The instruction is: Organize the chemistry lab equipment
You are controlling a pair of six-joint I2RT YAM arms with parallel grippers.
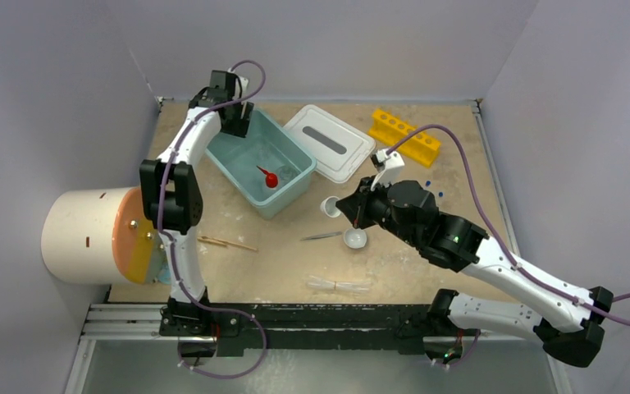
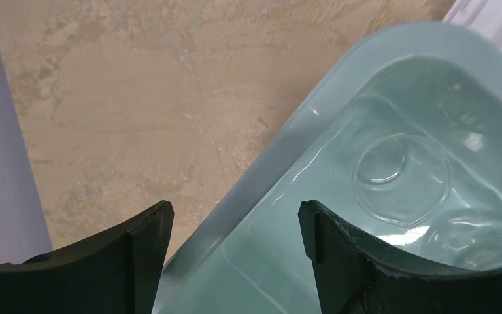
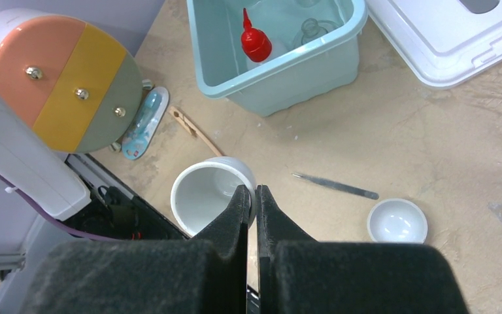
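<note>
My right gripper [image 3: 249, 190] is shut on the rim of a small white bowl [image 3: 209, 193] and holds it above the table [image 1: 330, 206]. A second white bowl [image 3: 397, 221] and metal tweezers [image 3: 336, 186] lie on the table below. The squeeze bottle with red nozzle [image 1: 267, 176] lies in the teal tub [image 1: 295, 197]. My left gripper [image 2: 235, 219] is open and empty over the tub's far-left rim [image 2: 287, 137]. Wooden sticks [image 1: 225, 243] lie left of centre, clear tubes [image 1: 340, 285] near the front, tiny blue pieces [image 1: 431, 182] at the right.
The tub's white lid [image 1: 329, 141] and a yellow rack [image 1: 405, 136] lie at the back. The cream cylinder with orange face [image 1: 90, 236] lies at the left edge, with a blue-and-white item [image 3: 142, 121] under it. Clear glass dishes [image 2: 399, 170] sit in the tub.
</note>
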